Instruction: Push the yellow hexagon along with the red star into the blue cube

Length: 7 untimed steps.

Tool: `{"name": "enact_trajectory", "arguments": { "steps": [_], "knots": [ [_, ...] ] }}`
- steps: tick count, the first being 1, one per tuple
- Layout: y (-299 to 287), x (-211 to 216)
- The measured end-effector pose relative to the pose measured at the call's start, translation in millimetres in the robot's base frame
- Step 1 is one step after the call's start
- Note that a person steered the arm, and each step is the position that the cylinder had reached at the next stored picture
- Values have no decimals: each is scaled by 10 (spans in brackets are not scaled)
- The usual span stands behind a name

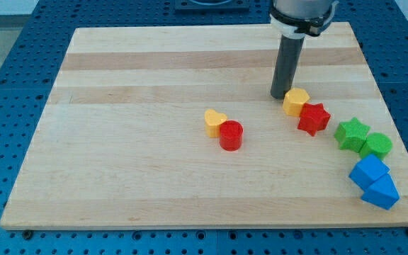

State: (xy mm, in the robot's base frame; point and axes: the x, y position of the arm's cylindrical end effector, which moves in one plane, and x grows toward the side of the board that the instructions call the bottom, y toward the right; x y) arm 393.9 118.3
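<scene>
On the wooden board [154,64], toward the view's right, my tip [280,96] stood just beside the yellow hexagon [296,101], at that block's upper-left edge, touching it or very nearly so; the rod carried no jaws, so nothing was open, closed or clamped. The yellow hexagon touched the red star [313,118], which lay to its lower right, so the pair formed a short line running from the upper left toward the lower right of the view. The hexagon itself showed no clear long axis, and which way the star's arms pointed could not be read finely, though one arm reached toward the view's right. Beyond the star in that direction, near but apart from it, sat a green star [351,133] with a green cylinder [378,145] touching its right side. Below those, close to the board's lower-right corner, the blue cube [368,171] lay against a second blue block [381,191], wedge-like in shape, at its lower right. The green pair lay partly between the red star and the blue cube. Near the board's middle, well apart from the rest, a yellow heart-like block [214,122] touched a red cylinder [231,134].
</scene>
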Motion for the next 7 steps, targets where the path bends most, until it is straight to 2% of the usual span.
{"name": "enact_trajectory", "arguments": {
  "steps": [3,7],
  "knots": [
    [108,123],
    [199,663]
  ]
}}
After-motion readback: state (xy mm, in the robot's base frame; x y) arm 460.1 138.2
